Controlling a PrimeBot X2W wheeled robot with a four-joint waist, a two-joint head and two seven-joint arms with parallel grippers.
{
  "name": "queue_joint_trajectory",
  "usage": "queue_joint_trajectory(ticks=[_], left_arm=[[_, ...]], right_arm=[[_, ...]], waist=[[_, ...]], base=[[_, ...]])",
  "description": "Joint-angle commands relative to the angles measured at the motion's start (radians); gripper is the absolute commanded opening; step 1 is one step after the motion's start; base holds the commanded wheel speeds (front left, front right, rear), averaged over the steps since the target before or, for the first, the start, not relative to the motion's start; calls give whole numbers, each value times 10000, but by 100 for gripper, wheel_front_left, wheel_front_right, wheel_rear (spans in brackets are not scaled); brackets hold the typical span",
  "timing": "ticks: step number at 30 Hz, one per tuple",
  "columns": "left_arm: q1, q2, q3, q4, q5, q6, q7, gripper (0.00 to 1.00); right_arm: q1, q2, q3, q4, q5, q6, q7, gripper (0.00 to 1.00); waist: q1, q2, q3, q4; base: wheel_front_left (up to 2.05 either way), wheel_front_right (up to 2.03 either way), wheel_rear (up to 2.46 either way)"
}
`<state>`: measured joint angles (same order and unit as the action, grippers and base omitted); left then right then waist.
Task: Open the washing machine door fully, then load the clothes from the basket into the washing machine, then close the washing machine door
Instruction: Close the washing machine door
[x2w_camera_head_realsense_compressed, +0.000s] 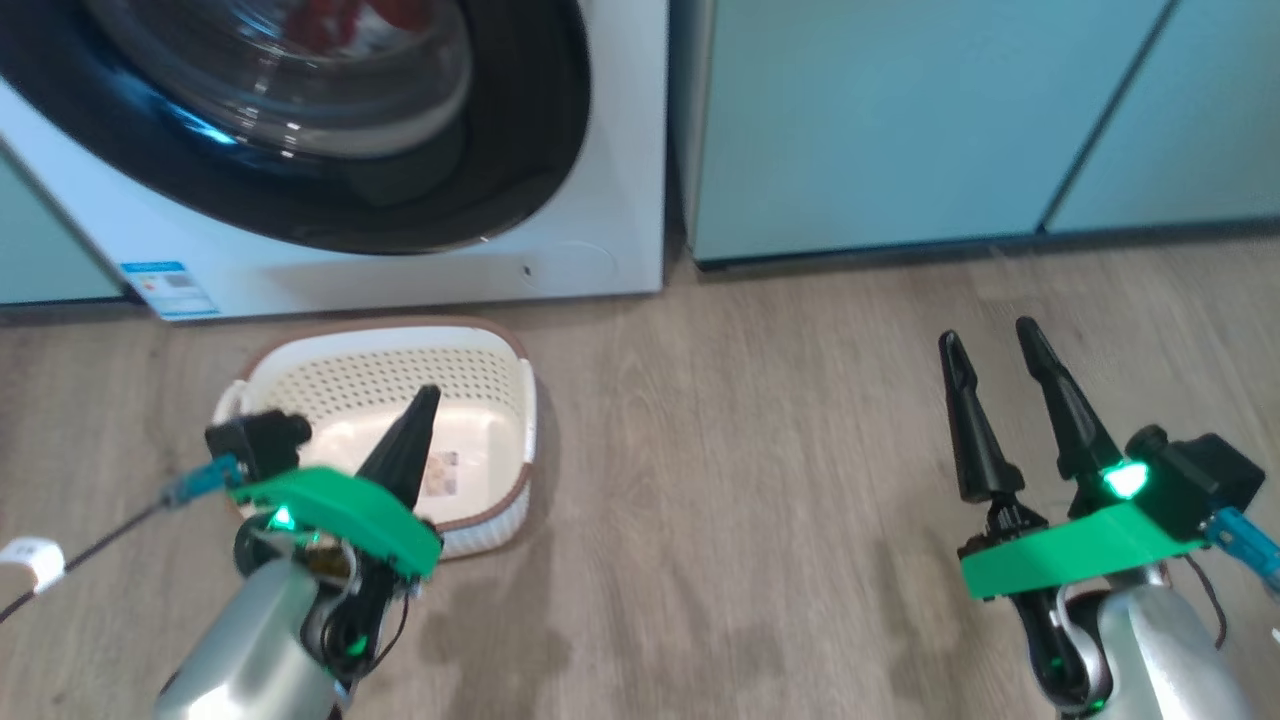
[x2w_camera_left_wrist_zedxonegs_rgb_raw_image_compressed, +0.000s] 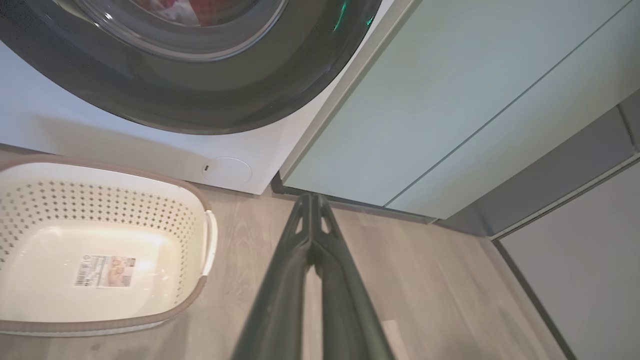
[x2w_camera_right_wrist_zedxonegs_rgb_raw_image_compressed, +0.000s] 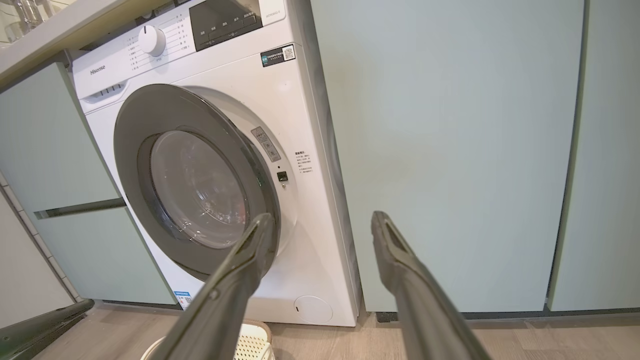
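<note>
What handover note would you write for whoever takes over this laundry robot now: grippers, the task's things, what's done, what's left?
The left gripper is shut and empty, beside the basket.
The right gripper is open and empty, over the floor.
The basket is empty; the clothes show red behind the washing machine door glass.
Done: loading.
Left: the door looks swung to, yet the latch hole on the washing machine shows; push it shut.

The brand "Hisense" stands on the control panel (x2w_camera_right_wrist_zedxonegs_rgb_raw_image_compressed: 115, 65) of the washing machine (x2w_camera_right_wrist_zedxonegs_rgb_raw_image_compressed: 310, 240); its stickers (x2w_camera_right_wrist_zedxonegs_rgb_raw_image_compressed: 278, 55) are too small to read.
</note>
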<state>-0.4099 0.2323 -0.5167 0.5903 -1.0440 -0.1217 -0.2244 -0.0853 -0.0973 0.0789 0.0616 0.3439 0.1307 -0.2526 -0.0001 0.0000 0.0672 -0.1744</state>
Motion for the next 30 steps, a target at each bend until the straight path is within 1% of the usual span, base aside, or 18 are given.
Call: queue_joint_trajectory(ticks=[1,2,3,5,6,7,11,12,15,17,19,23,24,25,26,27,30], left_arm=[[-71,392,424,-387,681,50,-301,0],[71,429,585,-499,1064,201,-347,0],[225,374,1051,-809,1426,377,-359,0],[800,-105,2390,-1618,1871,603,-366,0],[1138,-355,2966,-2021,2191,608,-368,0],[1459,-515,3372,-2409,2749,594,-369,0],[2538,-1305,4771,-3870,4976,494,-371,0],[2538,-1305,4771,-3870,4976,494,-371,0],[3114,-1644,5333,-4912,6637,367,-371,0],[3461,-1761,5389,-5508,7364,292,-372,0],[3724,-1806,5409,-5826,7452,307,-372,0],[3937,-1816,4990,-5755,7263,498,-372,0],[3933,-1817,4936,-5751,7223,541,-372,34],[3930,-1817,4894,-5753,7206,578,-372,49],[3925,-1818,4868,-5763,7216,630,-372,84],[3927,-1818,4839,-5775,7235,688,-372,100],[3932,-1819,4703,-5710,7498,826,-372,100]], right_arm=[[-45,-39,246,-316,-70,0,-92,100],[-5,-39,266,-319,-85,0,-92,100],[31,-40,266,-328,-98,0,-92,100],[82,-43,247,-359,-119,0,-92,100],[105,-43,236,-373,-126,0,-92,100],[129,-44,226,-384,-130,0,-92,100],[205,-48,291,-373,-132,0,-92,100],[205,-48,291,-373,-132,0,-92,100],[197,-53,382,-358,-131,0,-92,100],[176,-60,418,-352,-116,0,-92,100],[157,-64,442,-355,-104,0,-92,100],[107,-53,510,-355,-107,0,-92,100],[93,-48,522,-352,-107,0,-92,100],[77,-43,532,-346,-106,0,-92,100],[60,-38,541,-341,-102,0,-92,100],[42,-32,552,-335,-97,0,-92,100],[-5,-24,601,-328,-79,0,-92,100]], waist=[[1,0,-387,385],[1,0,-436,448],[1,0,-463,513],[1,0,-488,617],[1,0,-500,655],[1,0,-510,689],[1,0,-537,801],[1,0,-537,801],[1,0,-538,807],[1,0,-535,798],[1,0,-522,795],[1,0,-480,810],[1,0,-471,815],[1,0,-461,817],[1,0,-451,820],[1,0,-442,818],[1,0,-410,813]], base=[[0,0,0],[0,0,0],[0,0,0],[0,0,0],[0,0,0],[0,0,0],[0,0,0],[0,0,0],[0,0,0],[0,0,0],[0,0,0],[0,0,0],[0,0,0],[0,0,0],[0,0,0],[0,0,0],[0,0,0]])
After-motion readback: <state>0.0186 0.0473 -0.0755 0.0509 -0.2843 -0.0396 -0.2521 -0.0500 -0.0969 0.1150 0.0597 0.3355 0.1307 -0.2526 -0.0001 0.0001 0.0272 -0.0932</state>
